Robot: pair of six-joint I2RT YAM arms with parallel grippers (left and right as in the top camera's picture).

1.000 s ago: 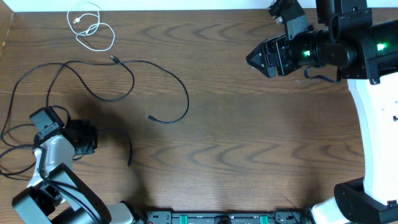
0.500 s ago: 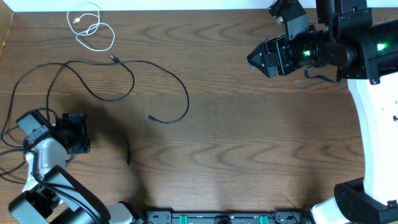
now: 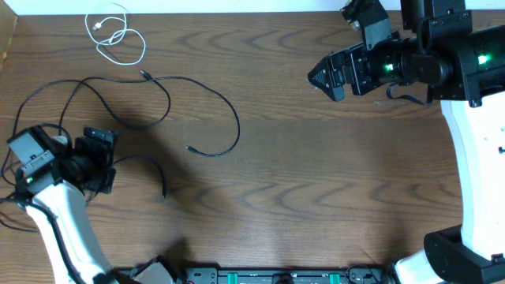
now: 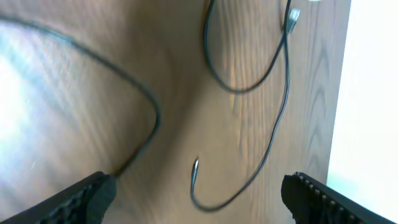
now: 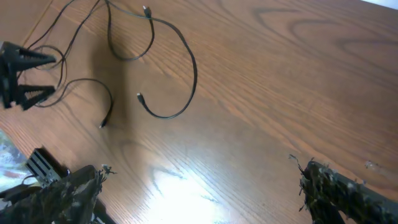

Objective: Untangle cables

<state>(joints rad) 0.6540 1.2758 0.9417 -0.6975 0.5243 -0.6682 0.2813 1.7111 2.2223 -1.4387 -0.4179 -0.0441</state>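
The short white cable [image 3: 118, 35] lies in the brown wooden table's [image 3: 316, 173] far left corner, the long black cables [image 3: 237, 126] nearer.

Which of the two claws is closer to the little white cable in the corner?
Left. The left gripper sits below the white cable, on the same side of the table. The right gripper is far across the table, toward the opposite side.

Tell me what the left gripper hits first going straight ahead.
Likely the long thin black cable's small plug end, centred ahead of the left gripper; depth unclear, so the brown wooden table might come first.
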